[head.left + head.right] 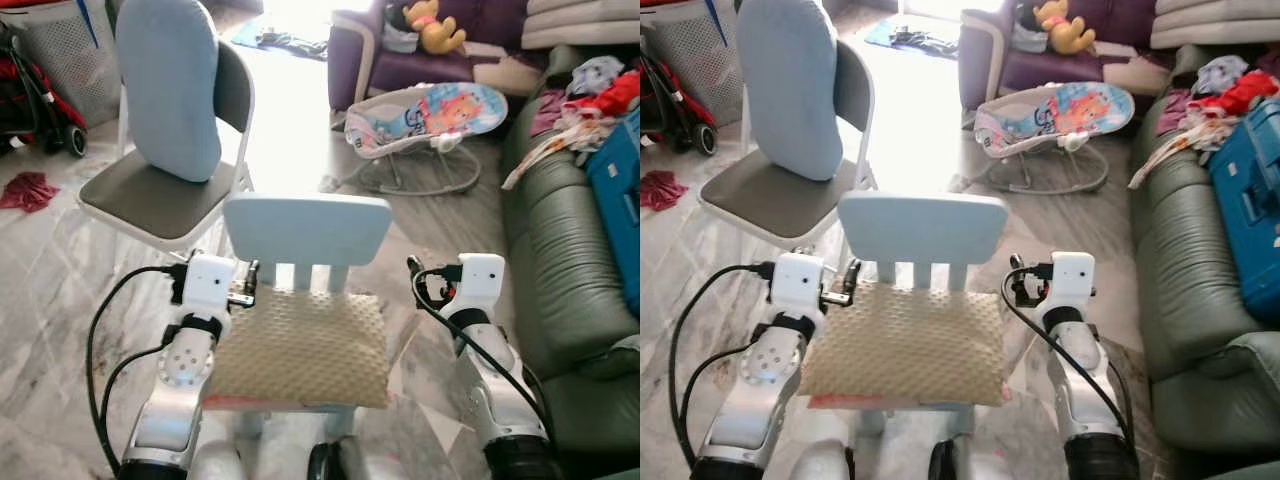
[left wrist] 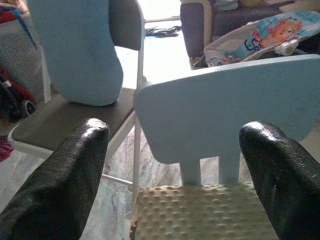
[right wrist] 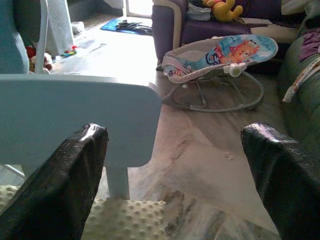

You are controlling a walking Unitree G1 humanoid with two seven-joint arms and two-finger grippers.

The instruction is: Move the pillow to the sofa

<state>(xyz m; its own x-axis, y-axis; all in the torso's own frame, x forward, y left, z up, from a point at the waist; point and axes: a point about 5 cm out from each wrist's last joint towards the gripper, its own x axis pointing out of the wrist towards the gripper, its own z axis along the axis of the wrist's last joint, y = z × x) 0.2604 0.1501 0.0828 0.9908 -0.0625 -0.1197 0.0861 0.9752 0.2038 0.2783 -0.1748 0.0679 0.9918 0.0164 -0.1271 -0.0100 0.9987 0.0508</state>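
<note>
Here, a beige, bumpy pillow [image 1: 305,345] lies flat.

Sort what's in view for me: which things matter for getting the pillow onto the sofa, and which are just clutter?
For the job:
beige dotted pillow on the small blue chair
green sofa
left gripper and right gripper, both open, either side of the pillow

Lying about:
folding chair with blue cushion
baby bouncer
blue case
yellow plush toy

— Where do we see the pillow [image 1: 908,345]?
— We see it lying flat on the small blue chair [image 1: 922,232], between our left gripper [image 1: 847,283] and right gripper [image 1: 1017,283].
— And the sofa [image 1: 1200,270]?
— On our right, apart from the chair.
</note>
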